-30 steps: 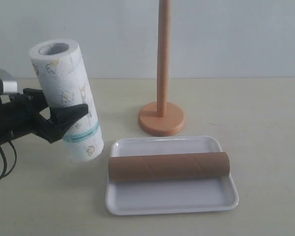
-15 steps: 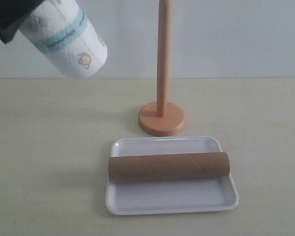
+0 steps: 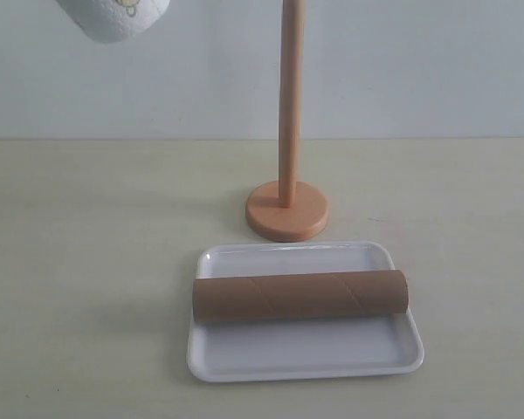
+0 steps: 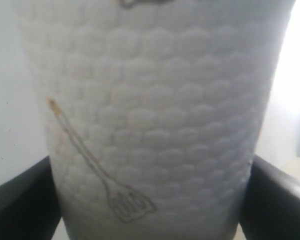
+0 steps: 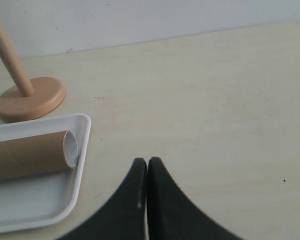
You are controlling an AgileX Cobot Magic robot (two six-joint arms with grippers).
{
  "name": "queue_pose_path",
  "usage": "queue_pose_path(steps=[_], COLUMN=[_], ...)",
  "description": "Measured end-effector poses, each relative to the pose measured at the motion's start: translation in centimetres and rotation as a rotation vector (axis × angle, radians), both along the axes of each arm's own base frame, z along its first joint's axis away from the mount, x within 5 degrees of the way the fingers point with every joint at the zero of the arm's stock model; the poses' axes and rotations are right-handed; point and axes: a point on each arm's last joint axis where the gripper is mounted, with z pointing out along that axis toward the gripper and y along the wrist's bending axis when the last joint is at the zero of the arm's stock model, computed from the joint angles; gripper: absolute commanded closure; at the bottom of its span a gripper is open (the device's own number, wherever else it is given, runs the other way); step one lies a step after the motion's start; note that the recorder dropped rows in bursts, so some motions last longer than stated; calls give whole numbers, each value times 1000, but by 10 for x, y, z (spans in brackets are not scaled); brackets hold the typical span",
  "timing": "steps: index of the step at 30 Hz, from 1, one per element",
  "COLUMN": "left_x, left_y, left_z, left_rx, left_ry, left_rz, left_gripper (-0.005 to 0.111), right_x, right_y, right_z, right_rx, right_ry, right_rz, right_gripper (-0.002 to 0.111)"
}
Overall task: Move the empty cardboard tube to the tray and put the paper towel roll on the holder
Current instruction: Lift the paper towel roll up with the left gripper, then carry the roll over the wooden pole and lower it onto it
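Gripping the paper towel roll (image 4: 150, 115) w/ our left claw (image 4: 150, 205), fingers (image 4: 272, 197) clamped on both sides, we have it high at the exterior view's top left, well apart from the holder (image 3: 287, 209). Empty cardboard tube (image 3: 299, 295) lies lengthwise in the tray (image 3: 306, 362), camera-side of the holder's base. Our right claw (image 5: 147, 167) is pressed together over the desk (image 5: 230, 100), beside the tray.

Pale beige table (image 3: 87, 262) meets a plain white wall (image 3: 419, 70).
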Motion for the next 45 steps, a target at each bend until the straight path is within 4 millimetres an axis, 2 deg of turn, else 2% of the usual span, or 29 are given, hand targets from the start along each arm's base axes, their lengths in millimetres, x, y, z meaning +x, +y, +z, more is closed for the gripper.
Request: queue_pose_path(steps=[4,8,17,27,33,38,42,45], left_x=[11,23,45,85,93,97,99,94], left_y=[0,-6,-13,-17,-19,-22,-39,-73], left_z=[14,25,32,18,18,20,23,25], left_rx=[-10,12,83,89,118,93,76,124], left_ry=[30,49,78,120,108,116,105,52], left_rz=[-10,-90,-195,-258,-313,-274,-236,-230], left_gripper=[103,103,103,103,103,103,103,103], right_x=[0,0,0,0,0,0,0,0], right_y=[0,0,0,0,0,0,0,0], right_z=[0,0,0,0,0,0,0,0], right_rx=[5,7,10,10,11,11,11,11], right_ry=[0,0,1,1,1,1,1,1], right_rz=[-1,-2,-1,-1,-2,-2,-2,-2], right_gripper=[108,108,108,108,108,108,108,108])
